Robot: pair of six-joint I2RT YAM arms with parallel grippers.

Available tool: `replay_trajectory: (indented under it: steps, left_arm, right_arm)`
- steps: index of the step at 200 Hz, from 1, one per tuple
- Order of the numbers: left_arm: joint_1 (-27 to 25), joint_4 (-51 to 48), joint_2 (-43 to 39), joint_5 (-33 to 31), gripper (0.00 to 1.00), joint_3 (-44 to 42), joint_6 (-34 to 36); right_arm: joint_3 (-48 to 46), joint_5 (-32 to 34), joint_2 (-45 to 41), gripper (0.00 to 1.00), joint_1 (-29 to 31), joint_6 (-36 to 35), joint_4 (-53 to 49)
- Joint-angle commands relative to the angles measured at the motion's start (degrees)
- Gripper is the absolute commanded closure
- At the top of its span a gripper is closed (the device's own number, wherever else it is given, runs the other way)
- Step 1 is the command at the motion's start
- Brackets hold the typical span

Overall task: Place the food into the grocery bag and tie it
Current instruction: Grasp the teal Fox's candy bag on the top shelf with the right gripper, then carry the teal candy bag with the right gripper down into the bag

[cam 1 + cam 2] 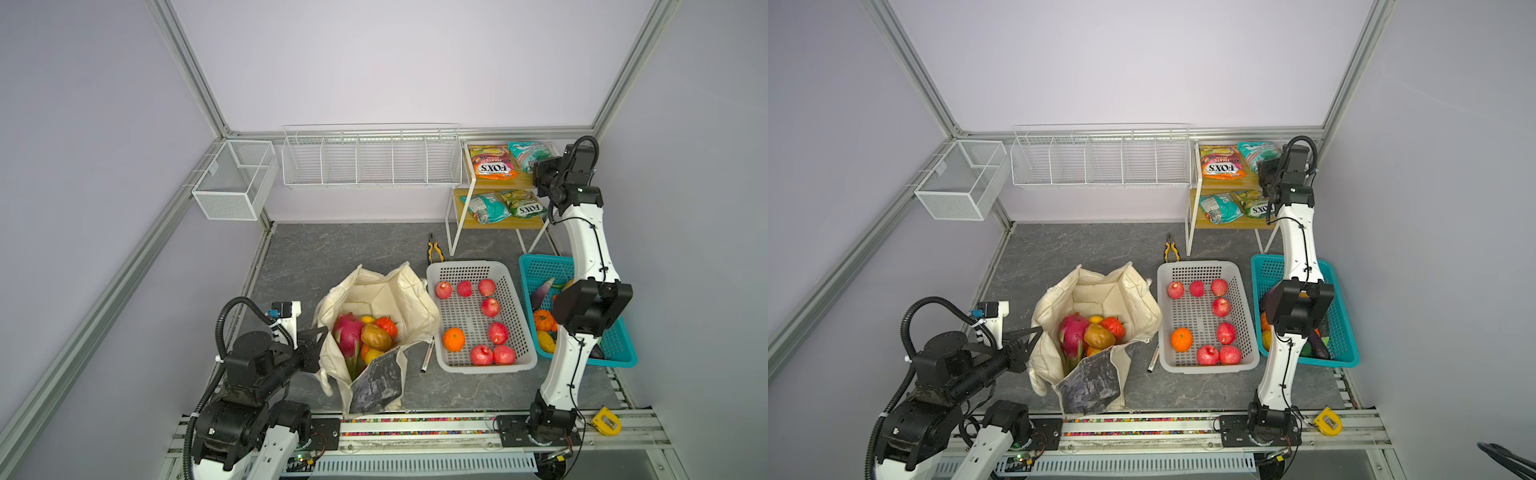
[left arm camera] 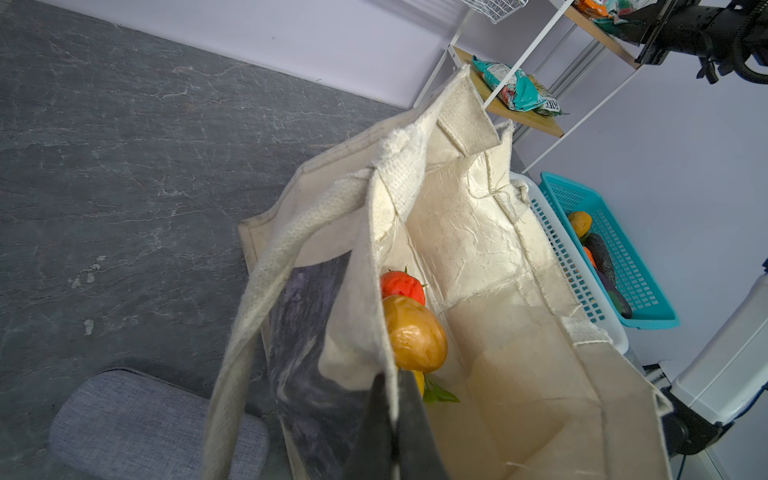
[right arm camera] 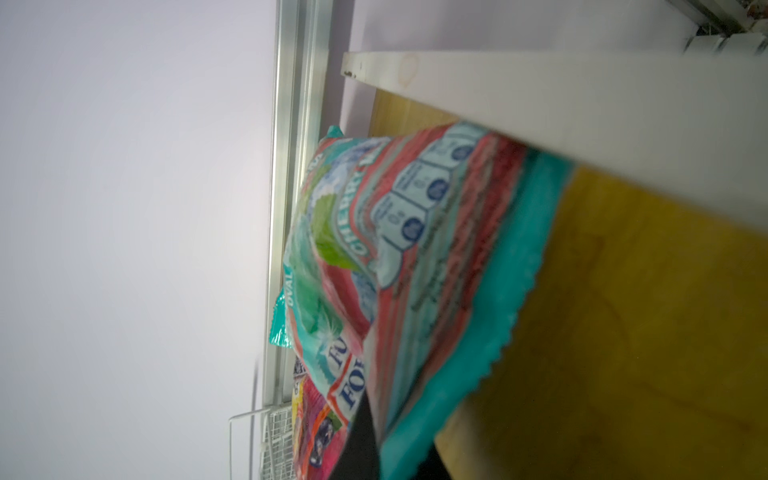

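Note:
The cream grocery bag (image 1: pixel 386 295) (image 1: pixel 1100 291) stands open at the front. In it lie a magenta dragon fruit (image 1: pixel 347 332), a brownish-yellow fruit (image 2: pixel 415 332) and a red-orange crinkled fruit (image 1: pixel 387 326). My left gripper (image 1: pixel 324 336) (image 2: pixel 392 399) is shut on the bag's left rim and holds that wall up. At the back right, my right gripper (image 1: pixel 536 168) (image 3: pixel 378 440) is shut on the edge of a teal snack packet (image 1: pixel 528 154) (image 3: pixel 415 249) on the top shelf. An orange FOX'S packet (image 1: pixel 492 163) lies beside it.
Two more packets (image 1: pixel 486 208) (image 1: pixel 521 203) lie on the lower shelf. A white basket (image 1: pixel 486 368) holds red apples and an orange; a teal basket (image 1: pixel 540 259) holds vegetables under my right arm. Pliers (image 1: pixel 434 249), a marker (image 1: pixel 427 355) and a tape measure (image 1: pixel 606 420) lie nearby.

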Motion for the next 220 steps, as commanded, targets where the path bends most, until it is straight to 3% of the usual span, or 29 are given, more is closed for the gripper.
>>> replay_trajectory:
  steps: [1,74,128,171,220]
  left_arm:
    - [0.0,1.6,-1.0,0.2,1.0,0.1,0.1]
    - [0.0,1.6,0.0,0.0,1.0,0.1,-0.1]
    - [0.0,1.4,1.8,0.2,1.0,0.2,0.0]
    - [0.0,1.4,2.9,0.0,1.0,0.2,-0.2]
    - [0.0,1.0,5.7,0.5,1.0,0.4,0.0]
  right_arm:
    - [-1.9,2.6,-5.3,0.93,-0.3,-0.4,2.9]
    - [-4.5,7.8,-16.8,0.93,0.4,-4.7,5.1]
    - [-11.4,10.0,-30.5,0.93,3.0,-6.9,5.8]
    - [-27.7,12.0,-47.1,0.93,10.1,-11.4,7.9]
    - [-43.4,10.9,-61.5,0.93,23.5,-13.8,0.4]
